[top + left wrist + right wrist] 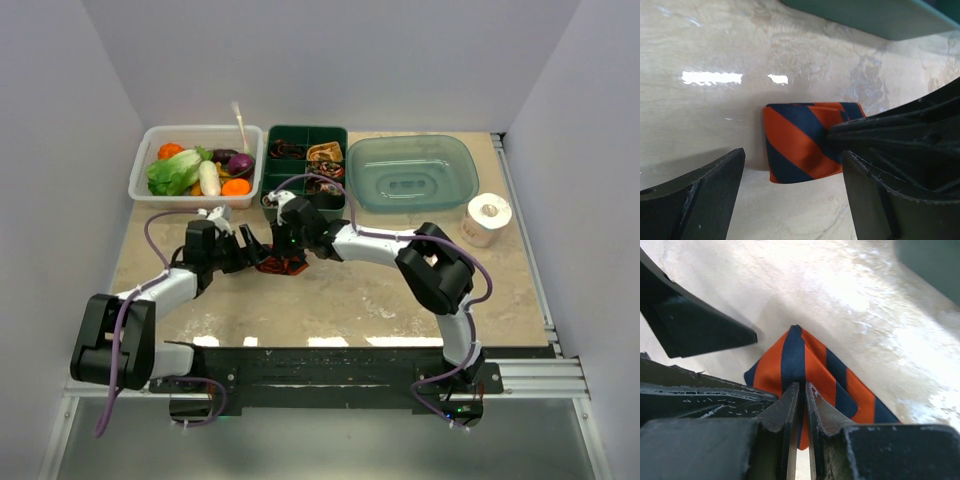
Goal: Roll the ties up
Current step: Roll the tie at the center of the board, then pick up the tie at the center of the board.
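Close by the green tray (306,128): striped tie (800,145), limp, light, slippery, we judge; right pincer (802,392) clenches its fold, the best hold; left pincer (792,167) released.

left gripper (792,162): jaws wide apart | right gripper (801,390): jaws nearly together, pinching | arms: angled inward

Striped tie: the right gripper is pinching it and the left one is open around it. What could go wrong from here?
1. The right gripper pinches only a thin fold of the tie, so a pull may unroll it rather than tighten it.
2. The open left gripper straddles the tie close against the right one. Closing may strike it or knock the roll loose.
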Robot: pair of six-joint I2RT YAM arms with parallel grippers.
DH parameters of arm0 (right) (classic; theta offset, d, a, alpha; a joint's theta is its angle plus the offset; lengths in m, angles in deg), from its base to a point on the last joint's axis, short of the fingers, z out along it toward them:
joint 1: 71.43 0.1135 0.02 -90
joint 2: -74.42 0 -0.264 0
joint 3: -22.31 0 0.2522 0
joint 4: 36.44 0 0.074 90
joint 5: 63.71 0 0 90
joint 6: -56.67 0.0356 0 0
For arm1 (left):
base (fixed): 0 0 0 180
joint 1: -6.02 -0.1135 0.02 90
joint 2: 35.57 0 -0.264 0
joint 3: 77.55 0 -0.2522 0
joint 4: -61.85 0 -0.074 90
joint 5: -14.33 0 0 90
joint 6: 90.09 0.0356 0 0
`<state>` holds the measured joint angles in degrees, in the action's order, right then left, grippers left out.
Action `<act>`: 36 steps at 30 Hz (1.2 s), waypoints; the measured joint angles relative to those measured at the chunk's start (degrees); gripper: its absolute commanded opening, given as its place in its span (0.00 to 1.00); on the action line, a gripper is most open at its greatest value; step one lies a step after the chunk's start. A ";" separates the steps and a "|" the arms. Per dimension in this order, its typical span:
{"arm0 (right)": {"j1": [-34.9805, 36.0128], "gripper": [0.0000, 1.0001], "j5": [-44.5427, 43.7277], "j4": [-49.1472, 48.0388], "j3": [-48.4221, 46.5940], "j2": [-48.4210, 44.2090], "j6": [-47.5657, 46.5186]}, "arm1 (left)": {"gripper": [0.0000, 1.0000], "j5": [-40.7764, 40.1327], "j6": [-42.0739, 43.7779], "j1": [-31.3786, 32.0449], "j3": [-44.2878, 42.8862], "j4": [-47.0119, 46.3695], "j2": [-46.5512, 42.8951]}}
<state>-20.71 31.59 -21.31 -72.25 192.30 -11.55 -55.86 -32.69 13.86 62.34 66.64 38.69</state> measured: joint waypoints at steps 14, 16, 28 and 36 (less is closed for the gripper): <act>-3.74 0.15 0.52 -4.28 9.77 -3.19 -0.15 | 0.79 11.10 -2.89 -0.02 2.71 -13.33 8.76; -3.74 0.15 0.79 -4.92 10.05 -3.19 -0.09 | 0.76 11.87 -3.19 -0.02 2.86 -14.75 9.46; -3.74 0.15 1.86 -5.73 10.16 -3.02 0.28 | 0.57 15.52 -6.03 0.48 4.52 -23.98 14.45; -4.31 0.34 2.16 -5.60 10.84 -4.44 1.05 | 0.53 14.84 -6.40 1.44 4.52 -22.82 11.82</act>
<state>-25.01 33.76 -26.90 -61.41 187.87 -10.50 -41.02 -39.09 15.30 66.87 43.82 50.51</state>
